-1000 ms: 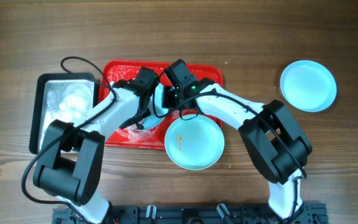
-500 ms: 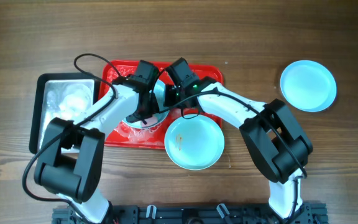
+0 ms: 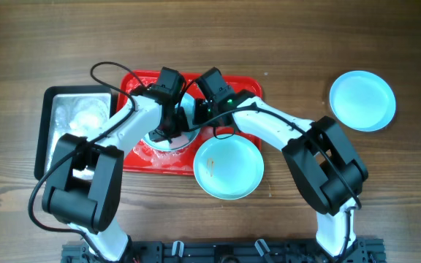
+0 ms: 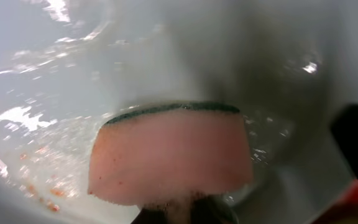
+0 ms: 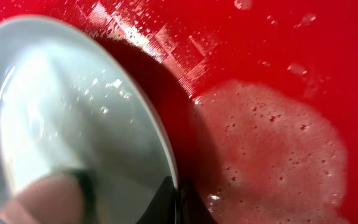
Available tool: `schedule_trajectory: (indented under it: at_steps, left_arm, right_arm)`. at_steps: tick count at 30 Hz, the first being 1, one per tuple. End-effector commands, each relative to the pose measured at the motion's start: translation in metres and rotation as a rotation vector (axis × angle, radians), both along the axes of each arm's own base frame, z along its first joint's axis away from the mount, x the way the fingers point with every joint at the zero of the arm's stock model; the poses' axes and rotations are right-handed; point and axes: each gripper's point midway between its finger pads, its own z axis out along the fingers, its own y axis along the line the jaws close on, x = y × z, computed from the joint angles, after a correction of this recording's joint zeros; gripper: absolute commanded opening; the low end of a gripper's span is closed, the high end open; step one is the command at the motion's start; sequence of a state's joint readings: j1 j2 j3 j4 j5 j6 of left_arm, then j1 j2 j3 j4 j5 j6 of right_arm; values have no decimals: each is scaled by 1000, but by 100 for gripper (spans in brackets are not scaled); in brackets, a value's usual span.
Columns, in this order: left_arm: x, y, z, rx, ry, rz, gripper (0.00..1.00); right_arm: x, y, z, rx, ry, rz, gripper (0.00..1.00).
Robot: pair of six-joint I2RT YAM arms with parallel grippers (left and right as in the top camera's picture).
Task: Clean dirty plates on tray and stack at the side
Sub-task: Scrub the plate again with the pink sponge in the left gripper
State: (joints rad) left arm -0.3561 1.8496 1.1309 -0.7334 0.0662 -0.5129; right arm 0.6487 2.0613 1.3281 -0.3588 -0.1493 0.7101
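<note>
Pinching plate (image 5: 73, 124) rim between right jaws

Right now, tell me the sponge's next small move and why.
Probably slide the sponge toward the orange specks near the plate's rim: they lie beside it, unwiped, while the right gripper holds the plate tilted over the tray.

Wood table (image 3: 327, 44) under my arms. On it: red tray (image 3: 243, 84) center, black-rimmed metal tray (image 3: 46, 131) just beside its left end. Plate (image 3: 232, 172) on my near side, overlapping red tray's front-right corner. 2nd plate (image 3: 362, 101) far right, well apart from the rest.
</note>
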Motion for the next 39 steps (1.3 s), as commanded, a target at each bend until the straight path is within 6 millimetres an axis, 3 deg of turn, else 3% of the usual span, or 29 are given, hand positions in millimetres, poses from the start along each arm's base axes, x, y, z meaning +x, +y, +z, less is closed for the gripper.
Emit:
schedule_trajectory:
  at_steps: [1,4,8,11,19,22,26,33,39]
  left_arm:
    - [-14,-35,-12,-185,60,-159,4]
    - [5,-31,-12,-171,-6,-96,4]
    - [19,25,-17,113,-69,190,4]
    - [10,65,-12,329,-84,299,4]
    - [-10,107,2,566,-76,372,4]
    - [-7,112,5,587,-108,411,4]
    - [13,105,0,530,-202,464,4]
    - [42,82,-26,330,-362,519,4]
    - [67,73,-10,259,-468,543,4]
  right_arm:
    - [-3,4,-4,16,15,17,4]
    - [-3,5,-4,18,16,19,4]
    - [-3,5,-4,18,16,19,4]
    - [-3,5,-4,18,16,19,4]
    - [-2,7,-3,30,12,22,4]
    - [-3,8,-3,34,15,25,4]
    - [-3,9,-2,40,14,29,4]
    - [-4,10,-2,44,12,48,4]
    - [-4,10,-2,42,10,52,4]
